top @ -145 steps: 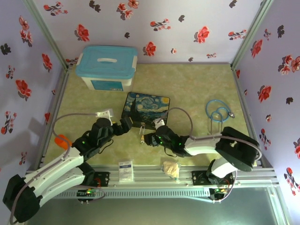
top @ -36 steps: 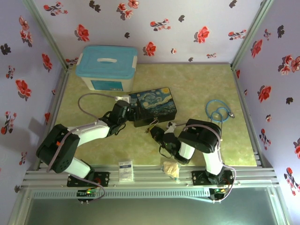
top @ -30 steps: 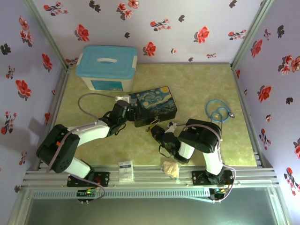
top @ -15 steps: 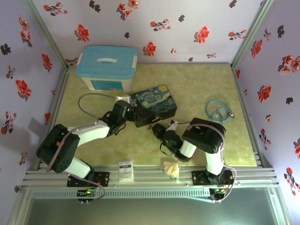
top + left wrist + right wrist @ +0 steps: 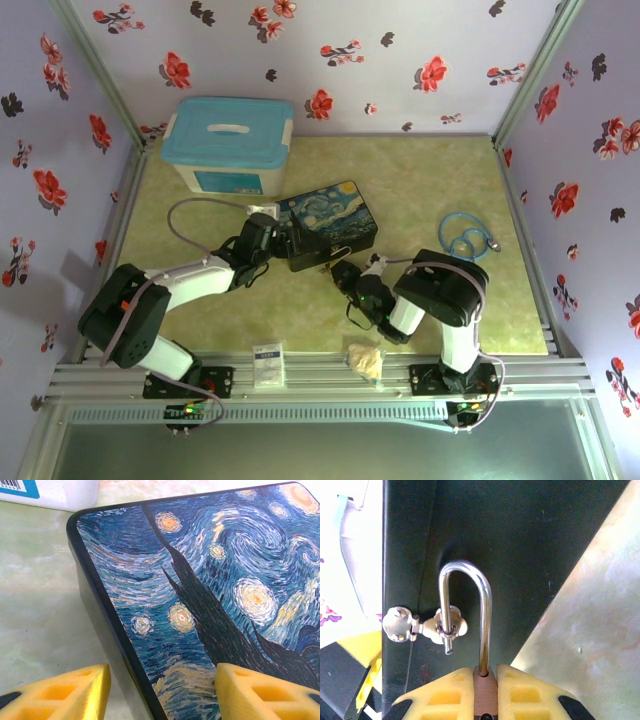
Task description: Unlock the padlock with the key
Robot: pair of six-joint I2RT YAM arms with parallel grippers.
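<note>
The padlock [image 5: 485,692] is a small brass body pinched between my right gripper's [image 5: 485,672] yellow fingers. Its silver shackle [image 5: 482,610] stands open. The free end hangs through the ring of the clasp [image 5: 427,625] on the dark front wall of the starry-night box [image 5: 520,540]. From above, the right gripper [image 5: 335,268] sits at the front of the box [image 5: 330,215]. My left gripper [image 5: 287,245] is at the box's left end. Its fingers [image 5: 75,695] straddle the near corner of the box [image 5: 200,580] and hold it. The key is hidden.
A white bin with a teal lid [image 5: 228,145] stands at the back left, its corner [image 5: 45,487] just behind the box. A blue tubing loop [image 5: 465,238] lies at the right. A beige paper wad [image 5: 364,358] and a white card [image 5: 268,365] lie by the front rail.
Since the oldest frame the box has been turned and shifted back, with both grippers now at it. Over the last second the right arm has crept right; the left has stayed put.
</note>
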